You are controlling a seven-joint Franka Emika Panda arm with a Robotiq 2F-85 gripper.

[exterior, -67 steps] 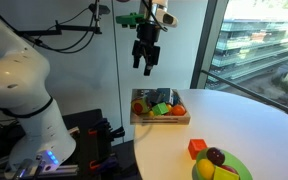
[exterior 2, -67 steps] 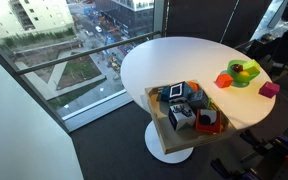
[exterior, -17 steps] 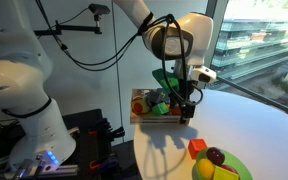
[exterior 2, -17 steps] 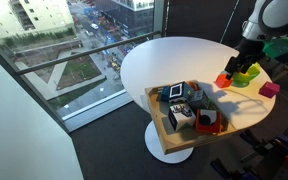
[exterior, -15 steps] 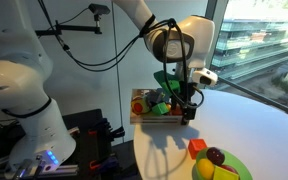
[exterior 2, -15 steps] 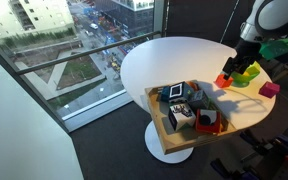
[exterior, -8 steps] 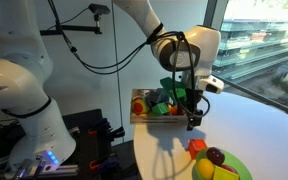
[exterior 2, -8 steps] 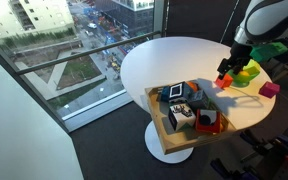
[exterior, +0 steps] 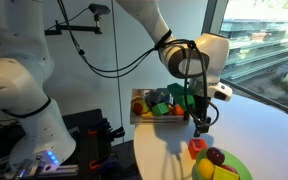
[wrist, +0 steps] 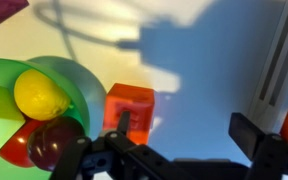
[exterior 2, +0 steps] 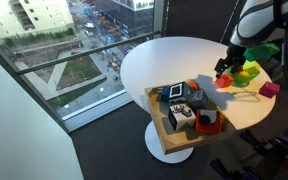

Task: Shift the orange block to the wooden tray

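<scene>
The orange block is a small orange-red cube on the white table, next to the green plate. It also shows in an exterior view and in the wrist view. My gripper hangs open and empty just above the block and a little to its tray side; it also shows in an exterior view. In the wrist view my gripper is wide open, with one fingertip in front of the block and bare table between the jaws. The wooden tray lies at the table's edge and holds several toys.
The green plate holds a yellow lemon and a dark red fruit. A purple block lies beyond the plate. The tray overhangs the table's rim. A window wall stands behind the table.
My gripper has moved from my side of the table toward the orange block and the green plate, and has come lower. The block has not moved.
</scene>
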